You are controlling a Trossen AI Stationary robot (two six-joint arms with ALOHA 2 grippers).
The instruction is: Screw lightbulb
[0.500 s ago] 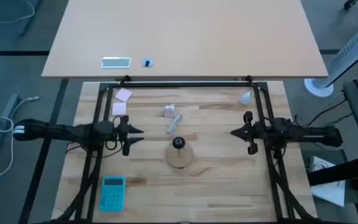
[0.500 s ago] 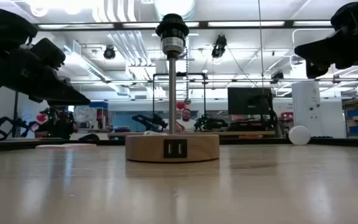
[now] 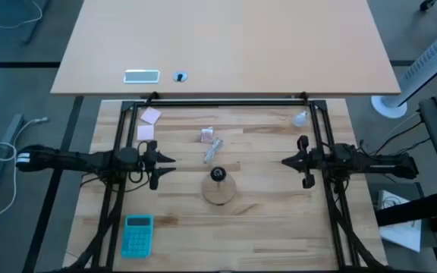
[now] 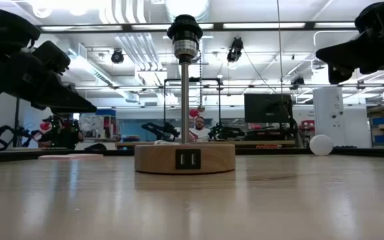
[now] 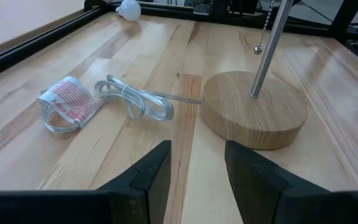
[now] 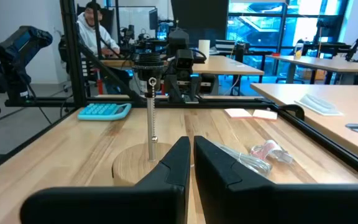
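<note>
Far at the table's back corner lies your small frosted white lightbulb [image 3: 300, 118], untouched: the right gripper [image 3: 286, 161], jaws together, must open and reach it, while the left gripper [image 3: 170, 160], slightly parted and empty, waits beside the round wooden lamp base [image 3: 218, 188].

Two dark, slender arms; black wedge-shaped fingers [image 5: 151, 177]; white band near left arm's base.

The wooden lamp base [image 3: 218, 189] stands mid-table. Behind it lie the cord [image 3: 213, 149] and wrapper [image 3: 206, 135]. The lightbulb [image 3: 300, 119] lies far back-right of it, the calculator [image 3: 136, 234] front-left.
</note>
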